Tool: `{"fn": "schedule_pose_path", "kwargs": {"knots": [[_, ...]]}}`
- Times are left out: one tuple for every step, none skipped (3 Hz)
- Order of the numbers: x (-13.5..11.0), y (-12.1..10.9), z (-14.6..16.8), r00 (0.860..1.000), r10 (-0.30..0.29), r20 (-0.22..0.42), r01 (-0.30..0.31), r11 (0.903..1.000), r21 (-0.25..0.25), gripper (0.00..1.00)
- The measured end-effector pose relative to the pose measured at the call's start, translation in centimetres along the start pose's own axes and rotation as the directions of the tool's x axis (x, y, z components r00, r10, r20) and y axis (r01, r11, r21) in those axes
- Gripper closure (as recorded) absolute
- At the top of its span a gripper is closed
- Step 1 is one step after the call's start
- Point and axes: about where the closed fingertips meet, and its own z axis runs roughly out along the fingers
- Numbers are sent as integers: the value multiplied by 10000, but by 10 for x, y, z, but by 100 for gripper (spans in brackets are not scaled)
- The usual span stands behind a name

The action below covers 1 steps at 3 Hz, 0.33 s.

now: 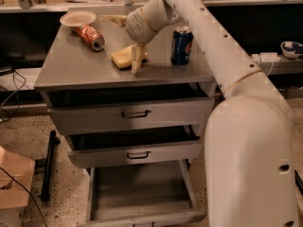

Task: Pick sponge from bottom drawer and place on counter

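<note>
Well, nearest me the bottom drawer [137, 190] stands pulled out, far below the pincer, its grey floor bare with no sponge in it. Up on the counter [66, 67] the sponge [123, 57] lies flat, directly under the pincer [119, 44] and toward its lower finger. The pincer hangs over the middle of the counter with its fingers [137, 60] spread wide apart and gripping nothing. One points down at the counter and the other sticks out sideways toward the back.

The down-pointing finger crosses the sponge's right-hand end. From where I stand, I cannot tell whether it touches the foam or only sits just in front of it. The sponge's long axis runs across the counter, left to right, at about a right angle to that finger. I'd judge that a straight lift would clear the sponge, while a sideways sweep might drag it.

Off to the pincer's right a blue can [182, 45] stands upright. Behind and to its left lie a tipped red can [91, 37] and a cream plate [78, 18].
</note>
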Motion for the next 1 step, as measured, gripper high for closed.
{"fn": "schedule_pose_path", "kwargs": {"knots": [[0,0,0,10000,0,0,0,10000,0,0]]}}
